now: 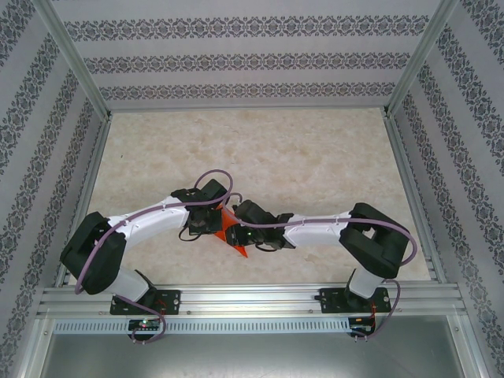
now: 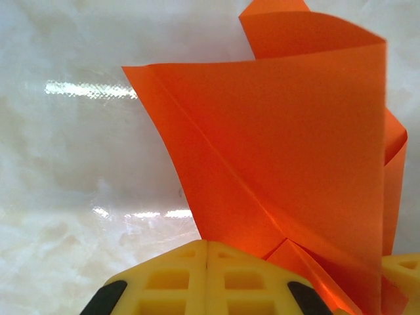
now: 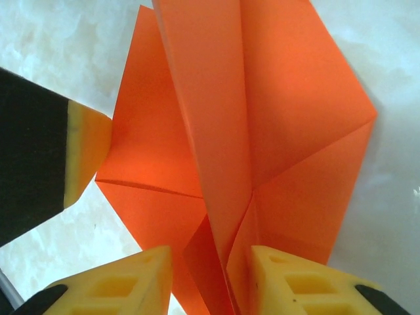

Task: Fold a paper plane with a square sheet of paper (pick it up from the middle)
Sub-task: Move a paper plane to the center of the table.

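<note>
Left gripper [image 2: 207,246] clenched on half-folded bright orange paper sheet [image 2: 275,151]; right gripper [image 3: 211,256] jaws released, astride its centre fold, above pale marbled tabletop [image 1: 276,150].

Matt orange paper plane [image 2: 275,151] — smooth, sharply creased — and a glossy marble-look table [image 2: 79,164].

I count one folded orange paper [image 1: 235,238] on one worktop [image 1: 315,157]. Two arms meet at that paper, the left arm [image 1: 142,226] and the right arm [image 1: 323,228]. Two claws work beside it, the left claw [image 2: 207,248] and the right claw [image 3: 210,266].
</note>
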Tool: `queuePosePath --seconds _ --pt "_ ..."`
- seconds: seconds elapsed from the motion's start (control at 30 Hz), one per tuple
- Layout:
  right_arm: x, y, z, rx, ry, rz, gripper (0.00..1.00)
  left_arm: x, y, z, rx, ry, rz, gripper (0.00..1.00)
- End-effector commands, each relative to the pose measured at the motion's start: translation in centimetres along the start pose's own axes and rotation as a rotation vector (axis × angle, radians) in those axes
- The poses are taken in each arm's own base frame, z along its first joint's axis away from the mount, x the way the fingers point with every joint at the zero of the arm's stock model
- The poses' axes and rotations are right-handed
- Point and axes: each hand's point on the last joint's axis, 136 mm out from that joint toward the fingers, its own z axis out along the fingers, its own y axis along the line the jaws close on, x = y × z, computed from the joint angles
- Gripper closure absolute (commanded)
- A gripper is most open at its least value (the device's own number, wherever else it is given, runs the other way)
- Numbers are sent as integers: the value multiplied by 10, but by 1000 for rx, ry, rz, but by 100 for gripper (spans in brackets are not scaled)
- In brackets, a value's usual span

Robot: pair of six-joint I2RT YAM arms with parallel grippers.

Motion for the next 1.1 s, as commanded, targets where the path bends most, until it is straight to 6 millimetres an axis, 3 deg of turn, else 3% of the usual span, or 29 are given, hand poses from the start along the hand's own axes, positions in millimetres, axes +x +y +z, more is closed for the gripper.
queuePosePath --seconds 0.0,0.37,0.63,0.83,0.97,1.07 --pt "-1 -1 5 26 29 -43 69 -3 -5 -2 30 -31 24 92" --pt "1 -12 14 118 71 -80 73 -5 -7 -5 43 -42 22 91" --pt "-5 -12 11 165 68 -95 87 -6 -14 -10 94 -50 26 88" --pt "-22 -22 -15 284 4 -97 95 -11 -23 -34 178 -111 28 82" --pt "-40 -53 -51 452 -83 -13 93 -16 -13 -54 183 -185 10 77" --pt "-45 -73 -62 516 -100 76 90 -18 -3 -61 174 -227 -13 72"
